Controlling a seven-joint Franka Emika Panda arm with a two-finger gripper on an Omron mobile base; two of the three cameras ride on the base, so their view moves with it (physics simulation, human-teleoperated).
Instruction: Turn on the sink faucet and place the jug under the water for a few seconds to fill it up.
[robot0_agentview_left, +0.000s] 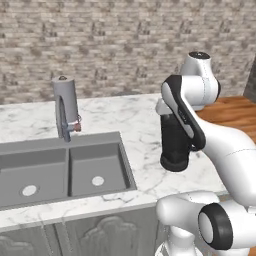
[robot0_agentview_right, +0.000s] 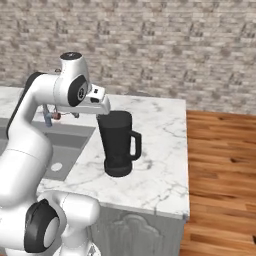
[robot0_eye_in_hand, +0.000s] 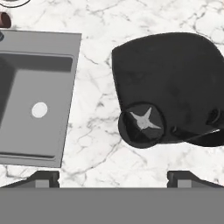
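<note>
The black jug (robot0_agentview_right: 118, 142) stands upright on the marble counter to the right of the sink (robot0_agentview_left: 102, 157), its loop handle (robot0_agentview_right: 136, 145) facing right. From above, the hand view looks into the jug (robot0_eye_in_hand: 166, 78), with a blade at its bottom. My gripper (robot0_eye_in_hand: 113, 177) hovers just above the jug's rim on its sink side, open and holding nothing; its white hand (robot0_agentview_right: 100, 104) sits over the jug's left lip. The sink faucet (robot0_agentview_left: 63, 120) rises behind the basins, its reddish lever (robot0_agentview_left: 76, 126) at the side. No water is in view.
A grey paper-towel roll (robot0_agentview_left: 65, 92) stands behind the faucet. The right basin's pale drain (robot0_eye_in_hand: 39, 109) lies left of the jug. The counter (robot0_agentview_right: 160, 150) ends at the right over a wooden floor (robot0_agentview_right: 220, 150). A brick wall backs the counter.
</note>
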